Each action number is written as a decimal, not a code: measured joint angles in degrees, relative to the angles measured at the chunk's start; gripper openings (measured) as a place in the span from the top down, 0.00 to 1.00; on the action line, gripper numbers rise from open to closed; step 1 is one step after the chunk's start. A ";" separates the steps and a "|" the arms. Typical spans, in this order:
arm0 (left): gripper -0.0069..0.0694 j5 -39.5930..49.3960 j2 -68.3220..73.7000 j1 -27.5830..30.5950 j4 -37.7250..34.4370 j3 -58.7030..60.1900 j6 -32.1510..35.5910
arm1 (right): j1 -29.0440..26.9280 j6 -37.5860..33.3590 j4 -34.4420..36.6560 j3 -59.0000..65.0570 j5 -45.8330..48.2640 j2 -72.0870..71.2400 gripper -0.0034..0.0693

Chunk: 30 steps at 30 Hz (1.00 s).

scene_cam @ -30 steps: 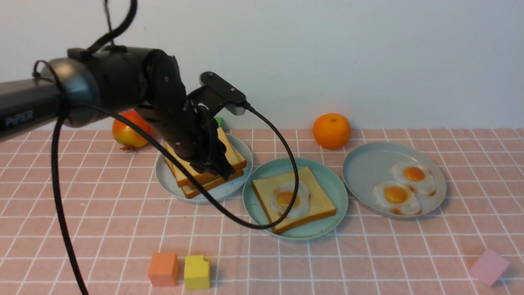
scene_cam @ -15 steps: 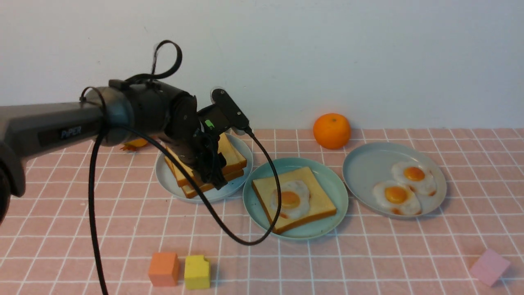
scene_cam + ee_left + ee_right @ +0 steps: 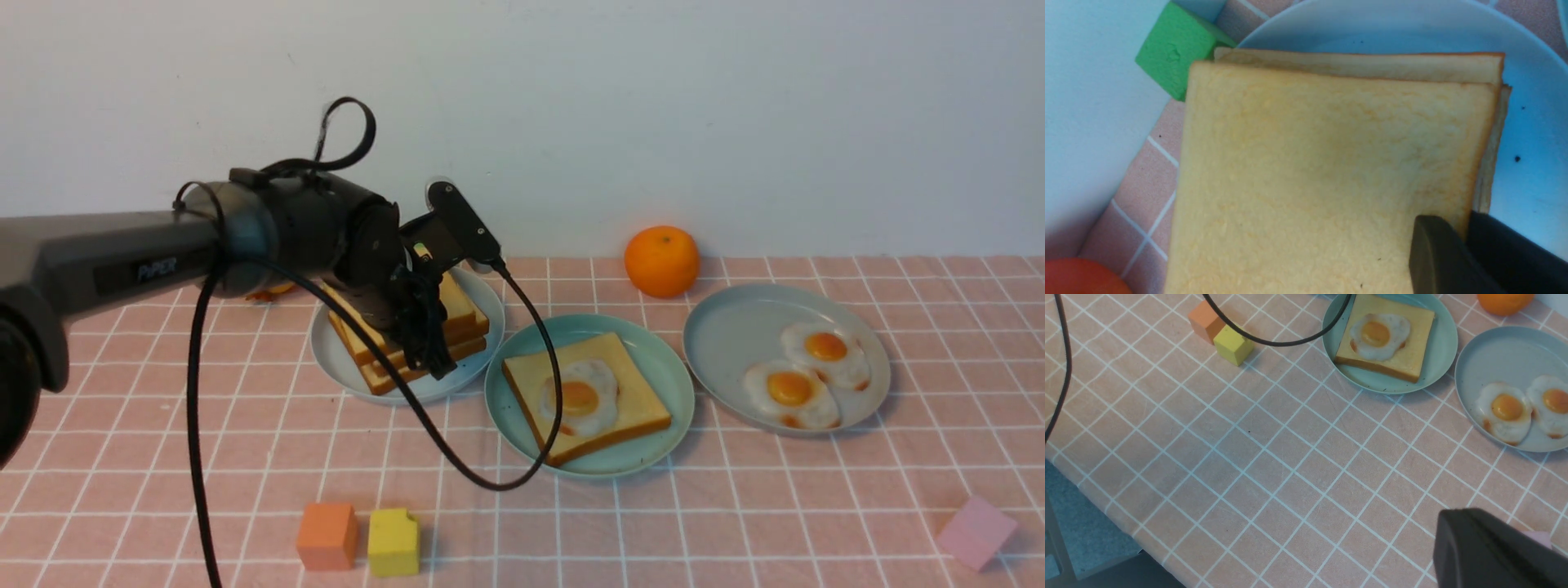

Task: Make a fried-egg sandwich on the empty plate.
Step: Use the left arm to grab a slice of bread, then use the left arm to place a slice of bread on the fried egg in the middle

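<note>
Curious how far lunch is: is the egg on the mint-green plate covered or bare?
Bare. The white, orange-yolked toy fried egg lies uncovered on one golden toast slice on the round mint-green plate.

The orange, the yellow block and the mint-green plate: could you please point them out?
orange (image 3: pixel 662 261), front view, middle of its peel.
yellow block (image 3: pixel 393 542), front view, its front face.
mint-green plate (image 3: pixel 674 374), front view, bare right rim.
</note>
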 joint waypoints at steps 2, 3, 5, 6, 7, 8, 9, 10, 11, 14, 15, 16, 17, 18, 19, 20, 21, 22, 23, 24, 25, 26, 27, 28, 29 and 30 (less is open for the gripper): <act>0.89 -0.01 0.00 0.00 0.13 -0.05 -0.13 | 0.00 0.00 0.00 0.00 0.00 0.00 0.93; 0.89 -0.01 0.00 0.00 0.13 -0.05 -0.13 | 0.00 0.00 0.00 0.00 0.00 0.00 0.93; 0.89 0.22 -0.66 0.00 0.13 -0.05 -0.13 | 0.00 0.00 0.00 0.00 0.00 0.00 0.92; 0.89 0.48 -1.31 -0.03 0.13 -0.05 -0.19 | 0.00 0.00 0.00 0.00 0.00 -0.07 0.92; 0.89 0.64 -2.02 -0.03 0.13 0.03 -0.24 | 0.00 0.00 -0.05 0.00 0.00 -0.22 0.92; 0.89 0.80 -3.21 -0.03 0.13 0.01 -0.32 | 0.00 0.00 -0.10 0.00 0.00 -0.46 0.92; 0.89 0.80 -4.67 -0.07 0.13 0.01 -0.37 | 0.00 0.00 -0.24 0.00 0.00 -0.77 0.92; 0.89 0.80 -5.96 -0.23 0.13 0.01 -0.37 | 0.00 0.00 -0.31 0.00 0.00 -0.97 0.92; 0.89 0.80 -7.29 -0.38 0.13 0.01 -0.37 | 0.00 0.00 -0.51 0.00 0.00 -1.35 0.92; 0.89 1.50 -11.50 -1.39 -0.53 0.01 -0.39 | 0.00 0.00 -0.93 0.00 0.00 -2.83 0.91; 0.89 2.50 -12.96 -2.41 -1.08 -0.04 -0.39 | 0.00 0.00 -1.16 0.00 0.00 -3.60 0.91; 0.89 3.36 -13.67 -3.37 -1.57 -0.04 -0.24 | 0.00 0.00 -1.59 0.00 0.00 -4.48 0.91; 0.89 4.52 -14.26 -4.79 -2.27 -0.04 0.30 | 0.00 0.08 -1.97 0.00 0.00 -5.22 0.91; 0.89 5.22 -14.50 -5.78 -2.78 -0.04 0.79 | 0.00 0.39 -2.21 0.00 0.00 -5.83 0.91; 0.89 6.45 -14.44 -8.75 -4.52 0.04 2.35 | 0.00 1.60 -3.08 0.00 0.00 -7.78 0.90; 0.89 6.52 -14.00 -11.05 -5.85 0.24 3.49 | 0.00 2.69 -3.70 0.00 0.00 -9.16 0.90; 0.89 6.52 -13.90 -11.05 -6.05 0.24 3.67 | 0.00 2.88 -3.70 0.00 0.00 -9.16 0.90; 0.89 6.17 -12.91 -13.91 -7.29 0.36 4.82 | 0.00 3.89 -4.03 0.00 0.00 -11.01 0.90; 0.89 5.66 -12.28 -15.46 -7.93 0.43 5.41 | 0.00 4.36 -4.04 0.00 0.00 -11.89 0.90; 0.89 4.89 -11.24 -16.74 -8.31 0.49 5.94 | 0.00 4.82 -4.04 0.00 0.00 -13.07 0.90; 0.89 4.43 -10.89 -17.37 -8.31 0.49 6.17 | 0.00 4.99 -4.04 0.00 0.00 -13.61 0.90; 0.89 3.55 -9.82 -18.33 -8.31 0.53 6.37 | 0.00 5.20 -3.99 0.00 0.00 -14.42 0.90; 0.89 2.88 -9.05 -18.87 -8.31 0.53 6.49 | 0.00 5.35 -3.77 0.00 0.00 -15.08 0.89; 0.89 2.47 -8.41 -19.19 -8.31 0.53 6.52 | 0.00 5.50 -3.35 0.00 0.00 -15.63 0.89; 0.89 2.04 -7.86 -19.42 -8.31 0.53 6.57 | 0.00 5.63 -2.99 0.00 0.00 -15.99 0.89; 0.89 1.41 -6.89 -19.74 -8.31 0.53 6.57 | 0.00 5.81 -2.39 0.00 0.00 -16.31 0.89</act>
